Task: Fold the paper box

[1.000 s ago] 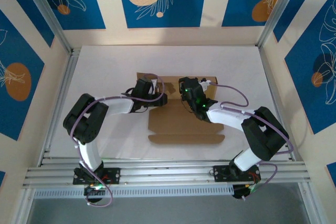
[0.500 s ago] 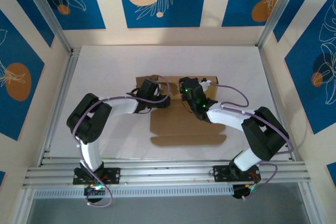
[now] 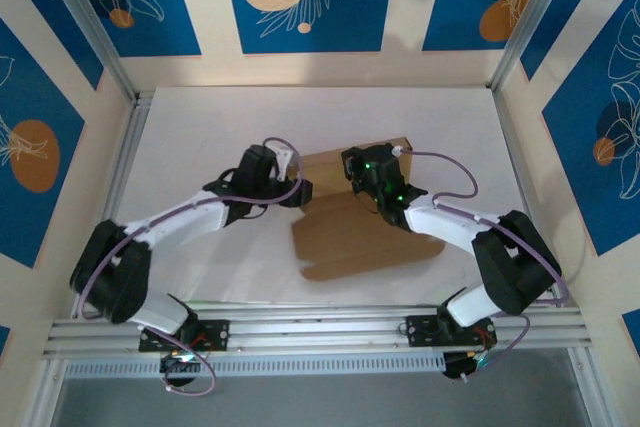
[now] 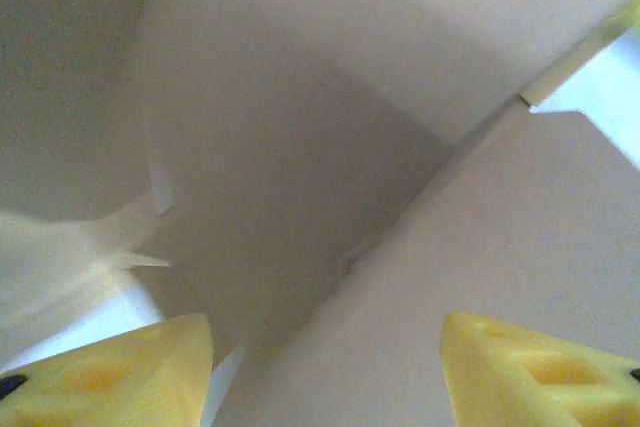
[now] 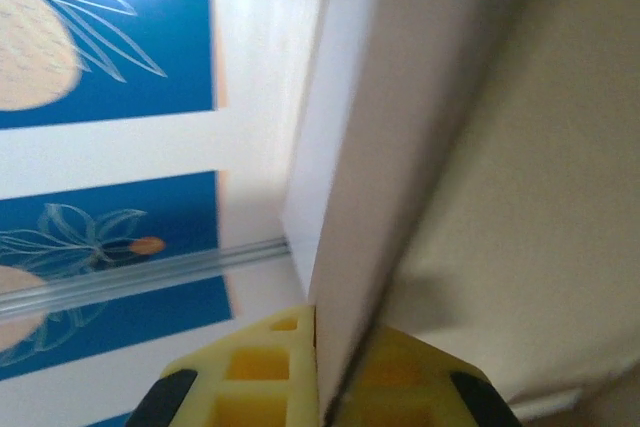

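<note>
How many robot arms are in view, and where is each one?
2. The left arm stretches from the near left to the paper box; the right arm stretches from the near right to it.

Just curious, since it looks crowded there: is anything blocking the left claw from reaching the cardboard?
Nothing visible does. The left gripper is open, with the paper box directly ahead of its fingers. The right gripper pinches a panel farther right, out of that path.

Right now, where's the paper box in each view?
Top external: paper box at frame centre, slightly right.
Left wrist: cardboard across the frame, beyond the left gripper.
Right wrist: right half, edge pinched in the right gripper.
Shared landmark: blue leaf-print wall, top and right wrist.
</note>
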Robot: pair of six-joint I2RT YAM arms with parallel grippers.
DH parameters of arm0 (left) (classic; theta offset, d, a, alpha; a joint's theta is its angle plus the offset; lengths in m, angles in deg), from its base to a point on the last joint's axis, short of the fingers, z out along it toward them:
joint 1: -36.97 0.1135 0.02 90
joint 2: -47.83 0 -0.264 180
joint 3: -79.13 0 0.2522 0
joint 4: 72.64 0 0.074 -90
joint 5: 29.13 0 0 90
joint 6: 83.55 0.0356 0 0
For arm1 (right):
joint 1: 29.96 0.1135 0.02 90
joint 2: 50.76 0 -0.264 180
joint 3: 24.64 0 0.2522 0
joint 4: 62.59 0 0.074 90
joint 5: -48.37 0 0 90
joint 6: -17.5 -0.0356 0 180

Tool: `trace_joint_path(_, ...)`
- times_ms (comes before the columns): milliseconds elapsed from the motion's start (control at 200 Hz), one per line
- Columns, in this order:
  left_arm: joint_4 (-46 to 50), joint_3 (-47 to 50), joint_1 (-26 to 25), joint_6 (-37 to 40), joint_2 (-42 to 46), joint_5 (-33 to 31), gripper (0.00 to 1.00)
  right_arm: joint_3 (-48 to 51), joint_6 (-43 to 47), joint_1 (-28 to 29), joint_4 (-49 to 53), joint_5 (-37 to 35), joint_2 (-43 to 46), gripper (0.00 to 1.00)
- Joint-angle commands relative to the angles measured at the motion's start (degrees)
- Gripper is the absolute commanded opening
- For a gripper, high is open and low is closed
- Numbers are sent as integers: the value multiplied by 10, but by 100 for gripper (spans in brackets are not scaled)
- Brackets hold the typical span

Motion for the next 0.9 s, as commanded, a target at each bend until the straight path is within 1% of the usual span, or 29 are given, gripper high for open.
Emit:
trace_joint_path(0,0,-27,15,44,53,-3,62,20,47,-4,75,52,-11,0)
trace_joint_path(120,28,-36,24,73,85,25,61,24,47,-16,61,69,-15,0)
trace_joint_path(185,48,-41,34,98,100,25,61,27,48,-22,51,79,-17,0)
trace_joint_path(300,93,-46,79,139,117,17,61,28,53,-33,45,96,-18,0)
trace_joint_path(365,104,-40,113,148,128,53,61,28,56,-37,41,105,-18,0)
trace_joint_path(425,118,-35,131,158,134,77,61,27,60,-40,42,109,-18,0)
trace_joint_path(570,139,-17,131,203,127,143,63,28,61,-48,35,120,-20,0)
trace_joint_path(615,131,-4,130,211,122,140,64,31,61,-51,25,125,-22,0)
trace_joint_path(700,129,3,130,233,108,91,65,32,59,-56,14,139,-26,0)
trace_joint_path(760,137,-2,131,262,92,73,65,34,59,-60,8,148,-26,0)
trace_joint_path(840,150,-23,131,287,58,89,65,35,62,-65,3,156,-27,0)
trace_joint_path(895,159,-40,131,300,33,124,65,37,64,-67,0,162,-27,0)
